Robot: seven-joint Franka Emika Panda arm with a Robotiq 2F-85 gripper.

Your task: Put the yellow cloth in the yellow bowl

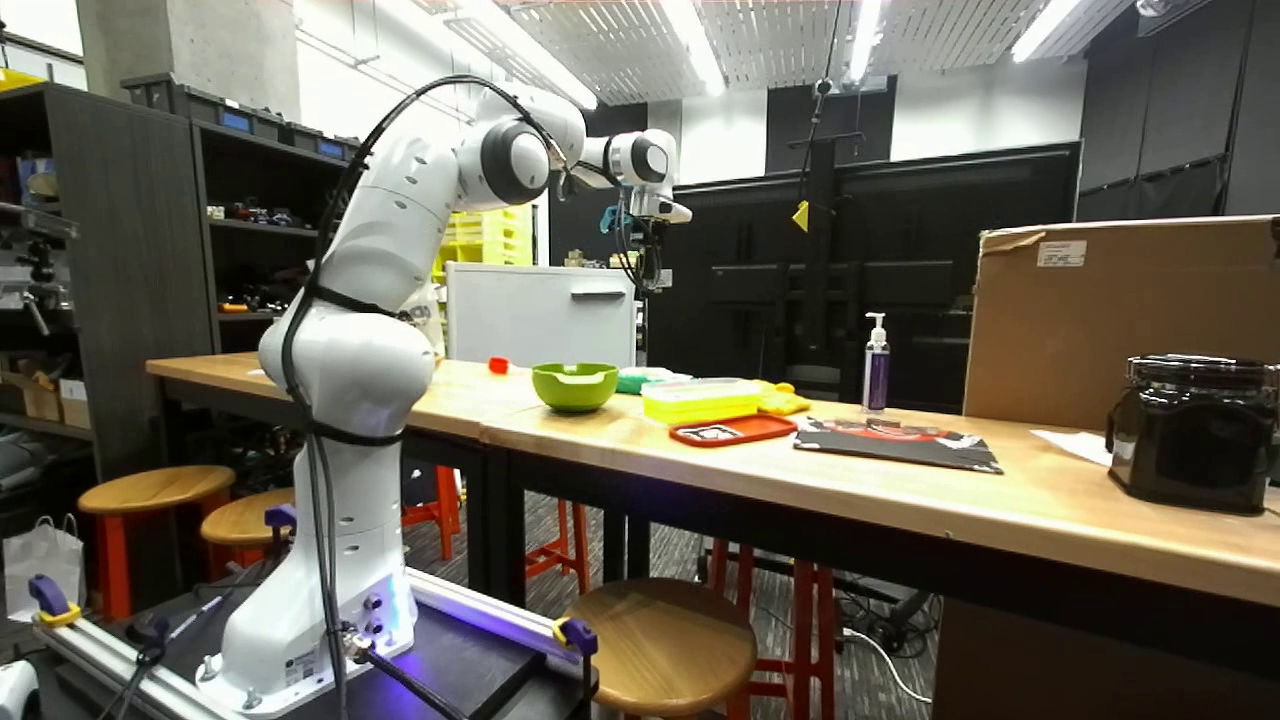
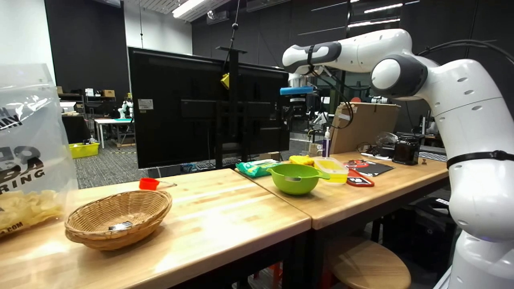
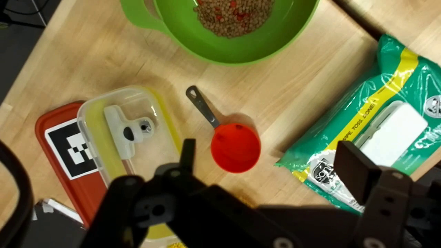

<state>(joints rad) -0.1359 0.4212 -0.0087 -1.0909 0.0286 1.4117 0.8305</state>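
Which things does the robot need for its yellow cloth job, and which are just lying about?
For the job:
crumpled yellow cloth
yellow-and-clear rectangular plastic tub, probably the "yellow bowl"
black two-fingered gripper

Just lying about:
round green bowl
red round scoop with grey handle
green plastic wipes packet
clear pump bottle of purple liquid

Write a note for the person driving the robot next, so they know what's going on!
The black two-fingered gripper is open and empty, above the pale wooden table.
Things: the crumpled yellow cloth lies beside the rectangular yellow plastic container, probably the bowl meant.
Done: nothing placed; the cloth is outside the container.
Left: grip the cloth, lift it, put it in.
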